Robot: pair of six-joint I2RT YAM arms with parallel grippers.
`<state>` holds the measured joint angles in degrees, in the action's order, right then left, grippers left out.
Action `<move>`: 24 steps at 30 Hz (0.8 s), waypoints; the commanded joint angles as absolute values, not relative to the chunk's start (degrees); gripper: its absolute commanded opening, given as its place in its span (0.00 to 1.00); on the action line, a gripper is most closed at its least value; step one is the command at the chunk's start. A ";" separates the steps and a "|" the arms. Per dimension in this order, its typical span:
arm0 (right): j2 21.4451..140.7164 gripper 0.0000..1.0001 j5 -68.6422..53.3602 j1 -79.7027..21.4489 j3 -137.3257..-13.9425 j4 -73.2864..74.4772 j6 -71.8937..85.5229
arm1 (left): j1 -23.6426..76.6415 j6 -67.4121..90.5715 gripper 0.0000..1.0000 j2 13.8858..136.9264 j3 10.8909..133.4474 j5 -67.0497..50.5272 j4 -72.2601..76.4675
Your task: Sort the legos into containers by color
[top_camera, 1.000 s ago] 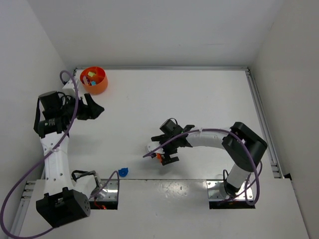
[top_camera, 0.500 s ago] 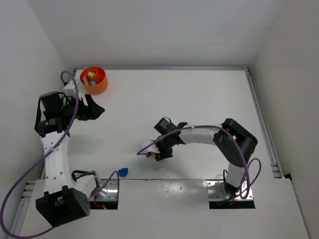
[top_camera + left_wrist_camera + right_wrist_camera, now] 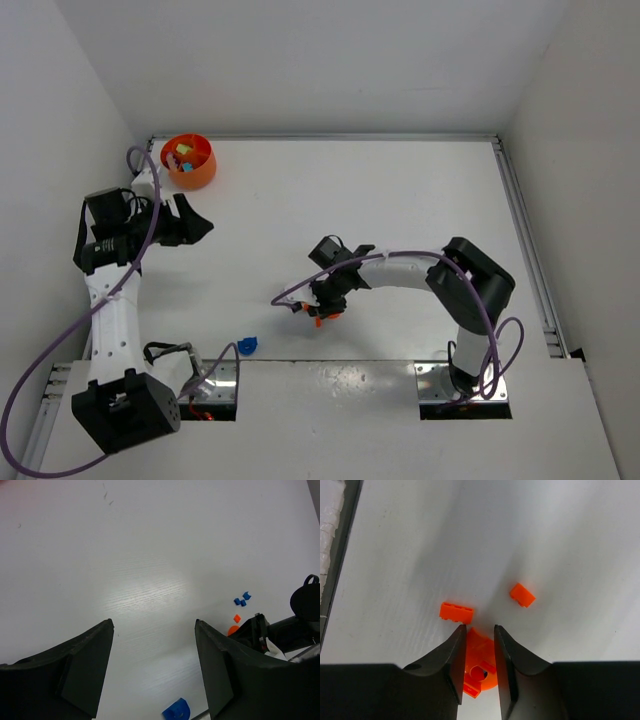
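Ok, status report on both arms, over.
Left gripper open, empty, near bowl. Right gripper slightly open over round orange container. Two orange bricks just beyond, untouched.

Open table [image 3: 420,190] spans the centre and upper right of the top view. Obstacles: bowl [image 3: 189,160] at upper left, right arm [image 3: 400,268] across lower centre. An orange brick [image 3: 456,612] and a smaller orange brick [image 3: 522,595] lie just beyond the right pincer [image 3: 479,628], whose gap is over a rounded orange container.

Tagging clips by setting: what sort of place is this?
Probably a robotics lab cell: white table, white panels around it, left arm and right arm bolted at its near edge, orange bowl of legos.
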<state>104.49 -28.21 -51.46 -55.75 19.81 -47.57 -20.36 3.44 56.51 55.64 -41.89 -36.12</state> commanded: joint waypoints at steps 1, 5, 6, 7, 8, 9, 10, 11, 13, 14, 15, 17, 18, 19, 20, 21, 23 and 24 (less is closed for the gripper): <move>104.51 0.28 -26.81 -51.06 -58.35 18.98 -45.26 | -20.74 3.60 0.72 54.76 55.46 -43.86 -34.28; 104.50 0.56 -26.10 -51.06 -61.34 20.82 -43.34 | -20.74 3.60 0.72 54.23 55.46 -43.86 -34.28; 104.50 0.64 -25.41 -51.06 -61.35 22.14 -43.33 | -20.74 3.60 0.72 54.23 55.46 -43.86 -34.28; 103.89 0.68 -24.79 -51.06 -61.35 22.15 -42.72 | -20.74 3.60 0.72 54.23 55.46 -43.86 -34.28; 102.41 0.73 -24.26 -51.06 -60.83 22.15 -42.71 | -20.74 3.60 0.72 54.23 55.46 -43.86 -34.28; 101.44 0.74 -23.74 -51.06 -59.43 21.54 -42.19 | -20.74 3.60 0.72 53.71 54.94 -43.86 -34.28; 100.64 0.74 -23.73 -51.06 -58.89 21.53 -42.19 | -20.74 3.60 0.72 53.70 54.93 -43.86 -34.28; 99.94 0.76 -23.21 -51.06 -58.36 21.53 -42.19 | -20.74 3.60 0.72 53.70 54.93 -43.86 -34.28; 99.14 0.76 -23.20 -50.54 -57.83 23.03 -42.19 | -20.74 3.60 0.72 53.70 54.93 -43.86 -34.28; 98.53 0.76 -22.68 -50.54 -56.35 23.55 -42.19 | -20.74 3.60 0.72 53.70 54.93 -43.86 -33.76; 98.53 0.76 -22.07 -50.54 -55.73 23.55 -42.19 | -20.74 3.60 0.72 53.70 54.93 -43.86 -33.75; 98.00 0.76 -21.45 -50.54 -54.58 23.55 -42.19 | -20.74 3.60 0.72 53.70 54.93 -43.86 -33.75; 98.00 0.76 -21.45 -50.54 -53.97 23.55 -42.19 | -20.74 3.60 0.72 53.70 54.93 -43.86 -33.75; 98.00 0.76 -20.92 -50.54 -53.96 23.55 -42.19 | -20.74 3.60 0.72 53.70 54.93 -43.86 -33.75; 98.52 0.76 -20.92 -50.54 -53.44 23.55 -42.19 | -20.74 3.60 0.72 53.70 54.93 -43.86 -33.75; 99.22 0.76 -20.92 -50.54 -53.44 23.55 -42.19 | -20.74 3.60 0.72 53.70 54.93 -43.86 -33.75; 100.19 0.76 -20.92 -50.54 -53.44 22.95 -42.19 | -20.74 3.60 0.72 53.70 54.93 -43.86 -33.75; 100.72 0.76 -20.92 -50.54 -53.44 22.94 -42.19 | -20.74 3.60 0.72 53.70 54.93 -43.86 -33.75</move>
